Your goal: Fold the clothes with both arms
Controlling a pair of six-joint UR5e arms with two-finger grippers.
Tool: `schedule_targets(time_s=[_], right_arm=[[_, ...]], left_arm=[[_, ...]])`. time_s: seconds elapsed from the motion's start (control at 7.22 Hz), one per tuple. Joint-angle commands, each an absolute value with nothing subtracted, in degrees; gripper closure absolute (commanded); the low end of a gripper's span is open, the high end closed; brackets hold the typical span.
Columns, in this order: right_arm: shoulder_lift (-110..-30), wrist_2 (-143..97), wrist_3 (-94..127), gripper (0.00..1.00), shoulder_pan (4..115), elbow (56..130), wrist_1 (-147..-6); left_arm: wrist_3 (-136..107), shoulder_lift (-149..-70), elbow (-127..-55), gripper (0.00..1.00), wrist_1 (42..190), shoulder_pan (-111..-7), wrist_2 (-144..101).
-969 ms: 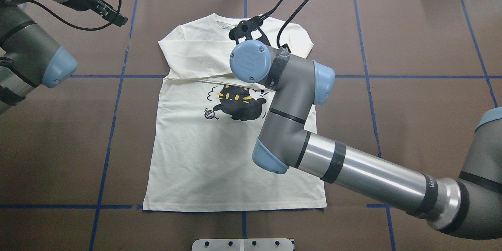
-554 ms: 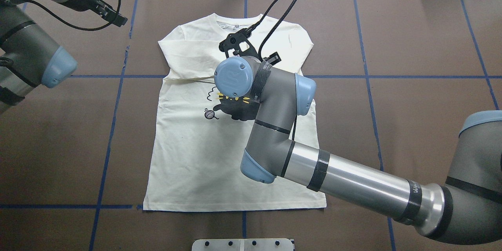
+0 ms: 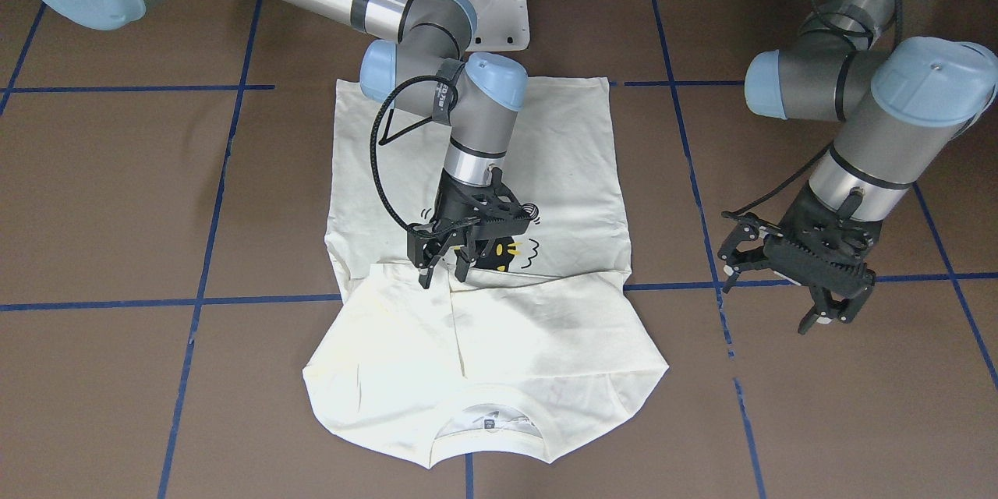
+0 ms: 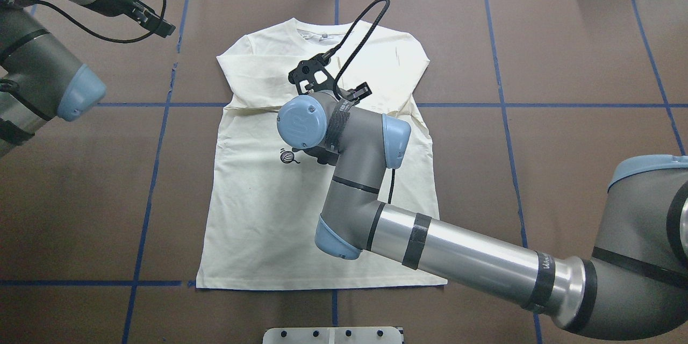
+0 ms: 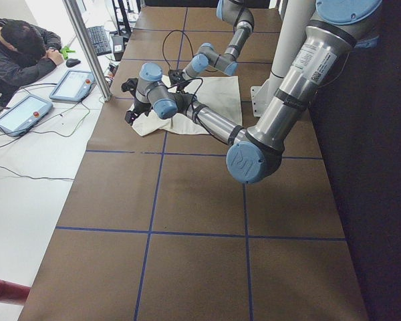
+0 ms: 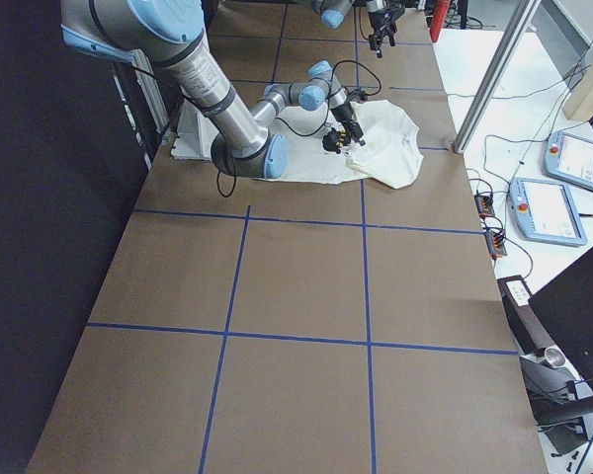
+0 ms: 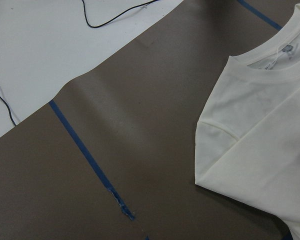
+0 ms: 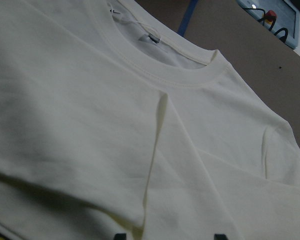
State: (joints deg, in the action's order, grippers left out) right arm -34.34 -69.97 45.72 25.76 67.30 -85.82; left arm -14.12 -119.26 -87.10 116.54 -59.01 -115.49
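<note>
One cream-white long-sleeved cotton shirt [image 4: 269, 215] with a black cat print [image 3: 505, 253] is laid flat at the middle of the brown, blue-taped counter [image 4: 564, 172], its sleeves folded across the chest. The black right claw [image 3: 442, 271] is held released, fingers apart, at the folded sleeve edges just beside the print. The black left claw [image 3: 766, 298] is hung released over bare counter, apart from the shirt.

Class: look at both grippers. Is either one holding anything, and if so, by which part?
Nothing is held. The right gripper is open over the folded sleeves of the shirt. The left gripper is open too, beside the shirt.
</note>
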Motion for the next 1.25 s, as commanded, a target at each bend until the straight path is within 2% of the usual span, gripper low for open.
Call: schedule_targets(time_s=[0.0,0.55,0.69,0.83,1.11], right_arm=[[-34.9,-70.0,45.5,0.37,25.4,67.1,-85.8],[-35.4,-70.3,45.3,0.43,25.4,67.1,-86.2],[-35.3,-70.4,44.8,0.75,25.4,67.1,-86.3],[-35.2,-70.5,42.8,1.00,25.6,67.2,-86.4],[-35.2,-70.6,39.7,1.00,26.8,67.5,-86.4]], left_arm=[[-14.2,-119.2,-87.1,0.00,116.5,-59.0,-115.5],[-14.2,-119.2,-87.1,0.00,116.5,-59.0,-115.5],[-14.2,-119.2,-87.1,0.00,116.5,-59.0,-115.5],[-14.2,-119.2,-87.1,0.00,116.5,-59.0,-115.5],[-14.7,-119.2,-87.1,0.00,116.5,-59.0,-115.5]])
